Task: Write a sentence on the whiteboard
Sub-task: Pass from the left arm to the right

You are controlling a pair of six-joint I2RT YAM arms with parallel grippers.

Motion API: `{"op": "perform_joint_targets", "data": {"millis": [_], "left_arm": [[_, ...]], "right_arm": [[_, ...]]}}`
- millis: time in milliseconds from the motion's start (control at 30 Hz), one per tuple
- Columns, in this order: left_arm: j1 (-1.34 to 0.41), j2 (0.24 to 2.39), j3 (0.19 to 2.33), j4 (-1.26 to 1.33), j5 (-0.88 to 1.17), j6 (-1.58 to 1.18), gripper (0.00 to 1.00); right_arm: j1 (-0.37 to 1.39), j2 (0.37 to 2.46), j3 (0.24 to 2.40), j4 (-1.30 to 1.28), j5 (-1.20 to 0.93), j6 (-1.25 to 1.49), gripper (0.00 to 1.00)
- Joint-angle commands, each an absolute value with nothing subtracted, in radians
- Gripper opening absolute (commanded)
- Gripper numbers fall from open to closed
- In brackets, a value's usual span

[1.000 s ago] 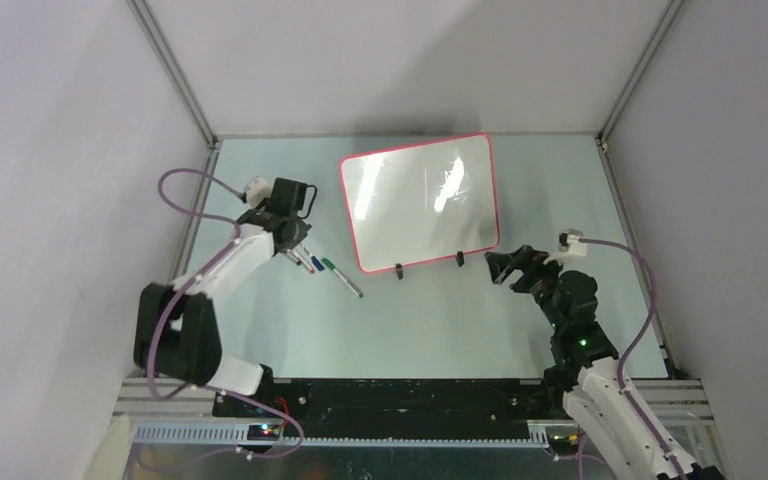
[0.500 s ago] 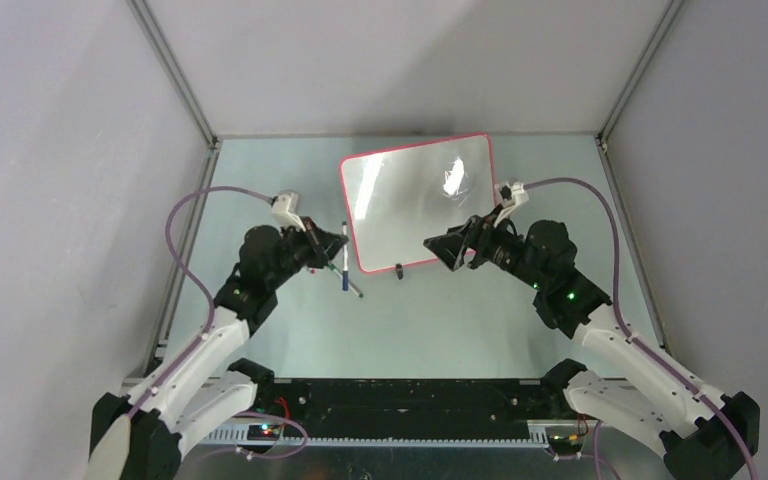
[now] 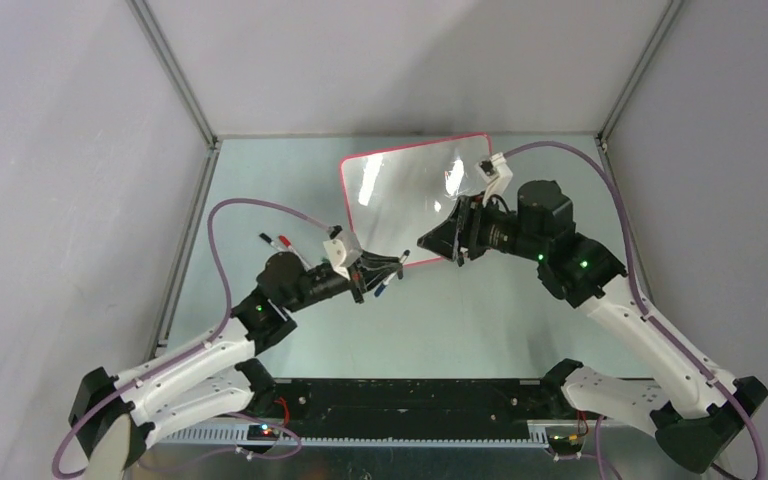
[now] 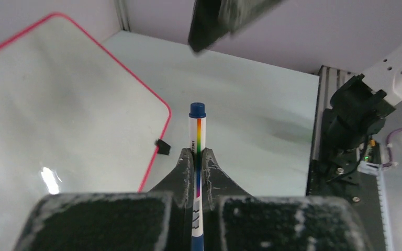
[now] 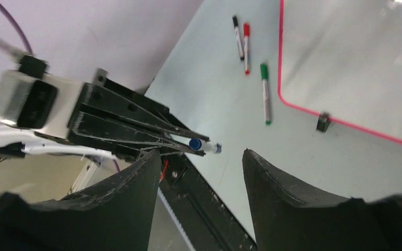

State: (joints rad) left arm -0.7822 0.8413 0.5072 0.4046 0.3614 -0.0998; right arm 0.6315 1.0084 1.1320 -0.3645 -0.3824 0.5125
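Note:
The whiteboard, glossy white with a thin red frame, stands at the back centre. It also shows in the left wrist view and the right wrist view. No blue sentence shows on it. My left gripper is shut on a blue-capped marker, held above the table in front of the board's lower edge. The cap points away from my right gripper. That gripper is open and empty, facing the marker from a short gap away.
A black marker, a red marker and a green marker lie on the table left of the board. The board's black foot rests near them. The black base rail runs along the near edge.
My left gripper took the blue marker from the row at the left and carried it right toward the centre. My right arm rose and swung left over the board's lower edge.

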Motion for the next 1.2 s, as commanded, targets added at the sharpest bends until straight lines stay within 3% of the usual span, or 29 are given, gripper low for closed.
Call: {"op": "perform_joint_targets", "data": {"millis": [0,133,433,500,633,967,1167], "left_arm": [[-0.831,0.882,0.613,0.366,0.316,0.126,0.00],[-0.845,0.898,0.635,0.358,0.313,0.151,0.00],[-0.879,0.938,0.663,0.327,0.307,0.189,0.00],[-0.882,0.943,0.665,0.329,0.320,0.200,0.00],[-0.888,0.945,0.671,0.319,0.319,0.214,0.00],[-0.892,0.949,0.673,0.324,0.346,0.222,0.00],[-0.895,0.950,0.672,0.342,0.342,0.219,0.00]], "right_arm": [[0.679,1.018,1.166,-0.463,-0.379,0.528,0.62],[0.692,1.037,1.166,-0.489,-0.372,0.526,0.55],[0.717,1.065,1.166,-0.470,-0.347,0.516,0.54],[0.718,1.076,1.167,-0.460,-0.352,0.517,0.50],[0.719,1.103,1.166,-0.453,-0.363,0.524,0.30],[0.718,1.134,1.166,-0.449,-0.359,0.530,0.28],[0.719,1.155,1.166,-0.444,-0.382,0.532,0.09]]}}
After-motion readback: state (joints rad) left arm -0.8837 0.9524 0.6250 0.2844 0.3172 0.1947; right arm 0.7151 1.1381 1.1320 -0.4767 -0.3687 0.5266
